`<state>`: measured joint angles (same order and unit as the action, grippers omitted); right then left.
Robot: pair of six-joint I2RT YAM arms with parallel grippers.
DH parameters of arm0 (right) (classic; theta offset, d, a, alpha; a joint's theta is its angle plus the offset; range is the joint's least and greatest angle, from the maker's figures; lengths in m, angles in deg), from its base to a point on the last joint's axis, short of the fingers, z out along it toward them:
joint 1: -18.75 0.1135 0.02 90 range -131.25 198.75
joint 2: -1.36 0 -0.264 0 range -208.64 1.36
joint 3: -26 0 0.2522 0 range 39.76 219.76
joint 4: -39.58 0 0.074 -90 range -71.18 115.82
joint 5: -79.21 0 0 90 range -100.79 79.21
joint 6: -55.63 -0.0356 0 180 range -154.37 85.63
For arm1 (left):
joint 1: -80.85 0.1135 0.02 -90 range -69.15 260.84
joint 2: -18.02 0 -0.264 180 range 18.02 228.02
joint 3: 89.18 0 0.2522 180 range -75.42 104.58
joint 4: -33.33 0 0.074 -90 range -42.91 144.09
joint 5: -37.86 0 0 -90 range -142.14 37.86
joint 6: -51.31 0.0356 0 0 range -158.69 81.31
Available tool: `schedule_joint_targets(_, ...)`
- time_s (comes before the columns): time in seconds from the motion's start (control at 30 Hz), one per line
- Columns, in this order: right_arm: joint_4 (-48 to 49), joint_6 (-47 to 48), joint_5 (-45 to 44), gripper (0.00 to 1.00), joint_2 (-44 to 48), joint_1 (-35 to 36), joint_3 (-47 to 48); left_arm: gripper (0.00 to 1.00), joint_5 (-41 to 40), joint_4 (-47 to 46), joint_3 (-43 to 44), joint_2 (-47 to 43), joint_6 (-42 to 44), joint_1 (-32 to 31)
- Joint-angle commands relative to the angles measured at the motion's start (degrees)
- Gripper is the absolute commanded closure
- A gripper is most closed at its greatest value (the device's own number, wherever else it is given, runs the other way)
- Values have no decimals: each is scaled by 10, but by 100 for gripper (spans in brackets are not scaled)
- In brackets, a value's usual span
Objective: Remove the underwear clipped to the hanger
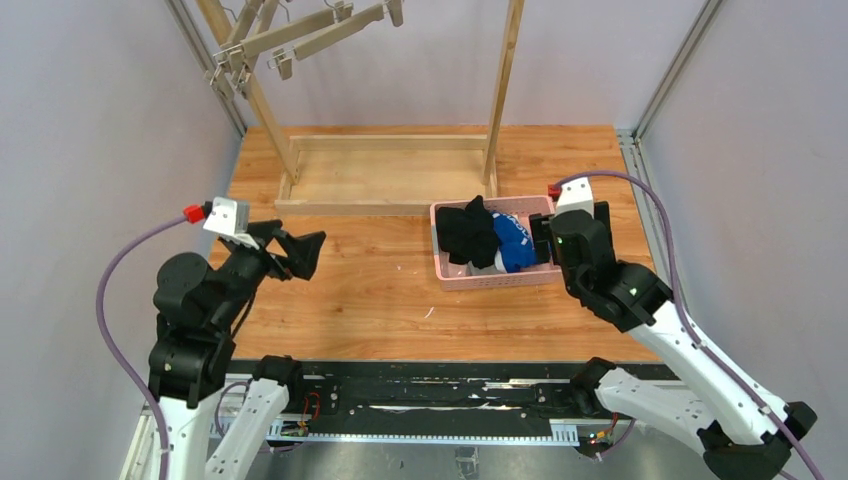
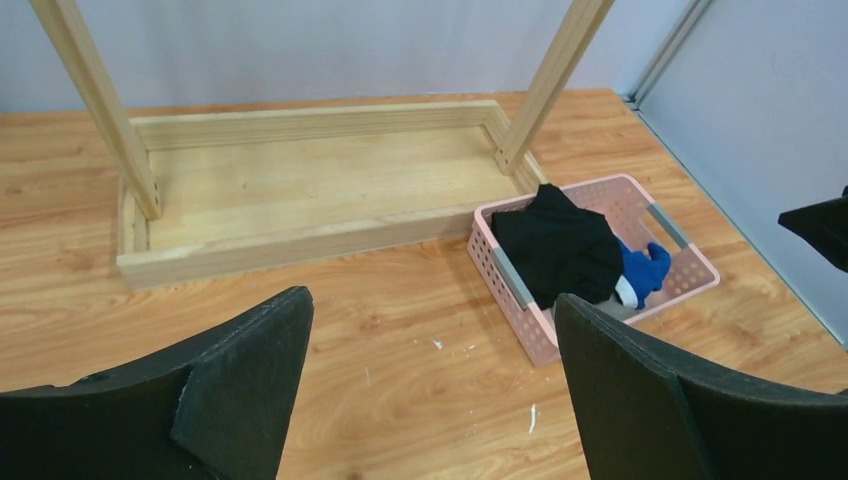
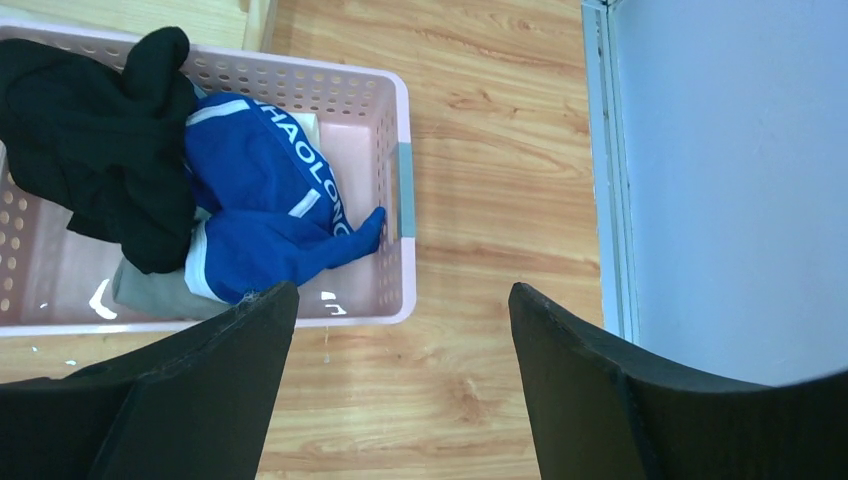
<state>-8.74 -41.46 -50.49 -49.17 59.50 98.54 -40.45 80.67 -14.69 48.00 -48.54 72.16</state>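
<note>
R gripper [image 3: 402, 290] fills the bottom of its wrist view, fingers [image 3: 180, 400] spread wide w/ nothing btwn them. It hovers over the near-R corner of a pink basket [image 3: 402, 255], part over the rim, part over bare table [image 3: 480, 160].

All 3 briefs lie in that basket:
- black brief [image 3: 90, 130]: bunched at the L end, draped over the others, one fold poking up above the rim.
- blue brief [image 3: 260, 200]: R of the black, touching it, white-lettered band across it, one corner reaching toward the R wall.
- grey brief [image 3: 150, 290]: underneath, only a strip showing at the near side, below black and blue.

L gripper [image 1: 303, 255] hangs over the table well L of the basket, nearly level, jaws also wide apart and empty. Its wrist cam looks across at the basket and the wooden rack [image 1: 385, 175].

Rack's tray base sits at the far side of the table, just behind the basket; 2 posts rise from it. Up top-L, wooden clip hangers [image 1: 300, 35] hang tilted.

Basket stands R of centre on the table.
</note>
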Motion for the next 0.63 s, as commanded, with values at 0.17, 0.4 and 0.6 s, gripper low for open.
schedule_joint_targets(0.17,-23,-56,-51,21,161,6,-71,2,-21,43,-103,-87,3,3)
schedule_joint_targets(0.4,-33,-75,-103,21,260,5,-91,2,-41,44,-105,-77,13,3)
schedule_joint_targets(0.6,-49,-77,-116,21,245,5,-76,2,-36,36,-115,-63,7,3)
